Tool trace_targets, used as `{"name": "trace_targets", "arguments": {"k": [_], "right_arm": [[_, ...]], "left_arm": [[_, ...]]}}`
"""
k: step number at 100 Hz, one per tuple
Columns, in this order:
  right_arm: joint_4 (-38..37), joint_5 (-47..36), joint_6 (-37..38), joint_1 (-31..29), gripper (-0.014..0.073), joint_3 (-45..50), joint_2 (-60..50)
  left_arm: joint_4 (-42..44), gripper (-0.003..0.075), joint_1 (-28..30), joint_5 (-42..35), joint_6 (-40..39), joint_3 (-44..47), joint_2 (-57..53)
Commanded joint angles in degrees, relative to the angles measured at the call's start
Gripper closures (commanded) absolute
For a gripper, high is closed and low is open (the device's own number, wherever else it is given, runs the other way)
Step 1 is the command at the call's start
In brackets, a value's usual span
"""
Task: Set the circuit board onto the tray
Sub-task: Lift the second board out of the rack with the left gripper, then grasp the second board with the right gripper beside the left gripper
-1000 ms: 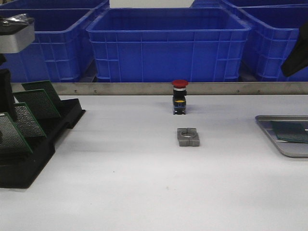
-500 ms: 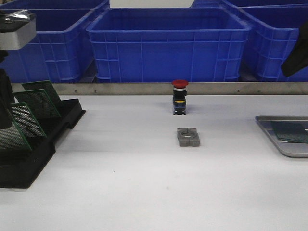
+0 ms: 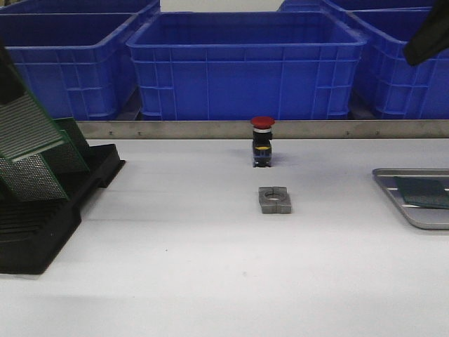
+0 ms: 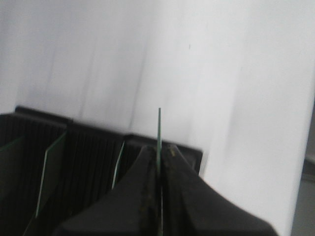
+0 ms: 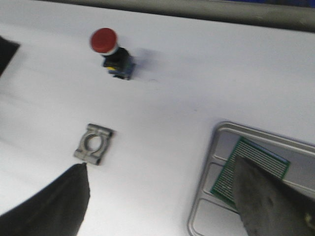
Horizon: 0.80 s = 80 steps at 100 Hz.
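My left gripper (image 4: 160, 153) is shut on the edge of a green circuit board (image 4: 159, 129), seen edge-on. In the front view this board (image 3: 28, 130) hangs tilted above the black slotted rack (image 3: 42, 225) at the far left, clear of its slots. The silver tray (image 3: 421, 216) lies at the right edge of the table with one green board (image 3: 424, 191) in it. My right gripper (image 5: 160, 163) is open and empty, high over the table beside the tray (image 5: 219, 137) and its board (image 5: 251, 164).
More green boards (image 3: 36, 175) stand in the rack, also in the left wrist view (image 4: 49, 164). A red-capped push button (image 3: 262, 140) and a grey metal bracket (image 3: 274, 199) sit mid-table. Blue bins (image 3: 245, 63) stand behind a metal rail (image 3: 210, 128).
My left gripper has risen with the circuit board, lifting it out of the rack. The right arm has shifted slightly upward.
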Motion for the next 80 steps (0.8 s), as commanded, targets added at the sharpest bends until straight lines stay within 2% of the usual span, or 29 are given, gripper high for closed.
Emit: {"name": "trace_targets", "arguments": {"k": [1,14,39,63,80], "right_arm": [[2.3,1.5,-4.2,3.3,-0.0016,-1.7,-4.2],[2.3,3.3,-8.7,11.6,-0.0016,-1.7,-5.2],[2.3,4.2,-13.8,26.4,-0.0016,-1.7,-5.0],[2.3,4.1,-15.0,35.8,-0.0016,-1.7,-4.6],[2.3,3.7,-18.2,39.2,-0.0016,-1.7,-2.2]], "left_arm": [[-10.8,0.0741,-0.9,-0.6,-0.6,-1.7,-1.9],[-19.1,0.0741,-3.7,-1.0,0.9,-1.7,-1.3],[-19.8,0.0741,-9.7,-2.3,0.9,-1.7,0.7],[-21.6,0.0741,-14.3,-2.3,0.9,-1.7,3.5],[-24.3,0.0741,-16.3,-2.3,0.9,-1.7,4.2]]}}
